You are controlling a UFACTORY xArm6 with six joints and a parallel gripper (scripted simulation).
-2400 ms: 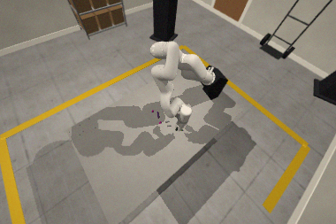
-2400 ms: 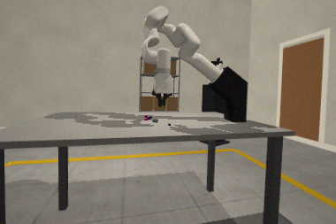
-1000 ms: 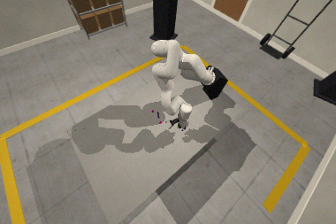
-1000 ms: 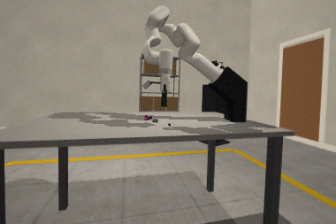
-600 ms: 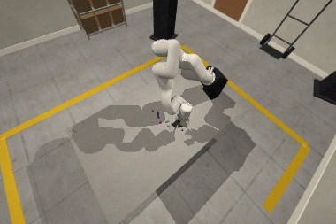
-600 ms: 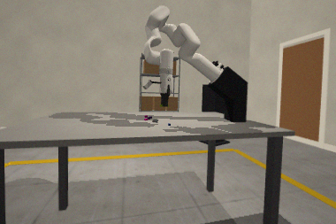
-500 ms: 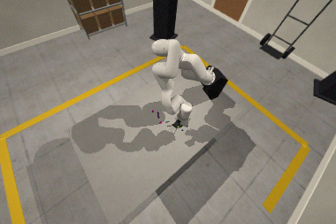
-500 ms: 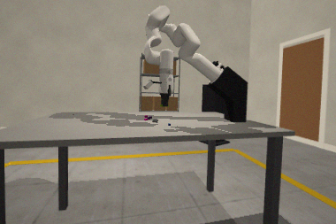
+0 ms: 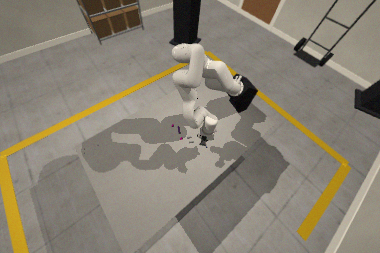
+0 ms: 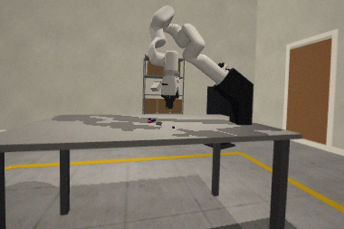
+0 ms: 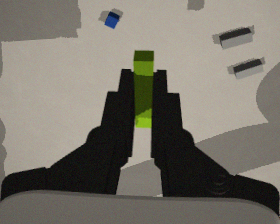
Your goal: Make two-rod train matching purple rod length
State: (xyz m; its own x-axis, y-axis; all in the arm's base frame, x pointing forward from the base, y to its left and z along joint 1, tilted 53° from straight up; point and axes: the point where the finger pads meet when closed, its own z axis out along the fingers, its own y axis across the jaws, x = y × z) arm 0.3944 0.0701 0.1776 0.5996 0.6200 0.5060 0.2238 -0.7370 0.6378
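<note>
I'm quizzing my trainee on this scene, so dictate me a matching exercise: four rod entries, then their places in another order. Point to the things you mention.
Rods:
1. Lime rod (image 11: 143, 90)
2. Blue rod (image 10: 173, 128) (image 11: 111, 20)
3. Two grey rods (image 9: 189, 138) (image 10: 158, 123) (image 11: 236, 40)
4. Purple rod (image 9: 179, 129) (image 10: 154, 119)

Places:
A. On the table, right side of the wrist view
B. Near the magenta rods (image 9: 173, 125) (image 10: 149, 121)
C. Between the fingers of the gripper (image 9: 203, 141) (image 10: 169, 106) (image 11: 143, 74)
D. On the table, upper left of the wrist view

Pairs: 1-C, 2-D, 3-A, 4-B.

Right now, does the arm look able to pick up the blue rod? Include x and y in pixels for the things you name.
Probably not yet: the hand (image 11: 143, 88) is shut on the lime rod (image 11: 143, 92) and must release it first. Around the blue rod (image 10: 173, 128) (image 11: 111, 20), nothing seems to block.
</note>
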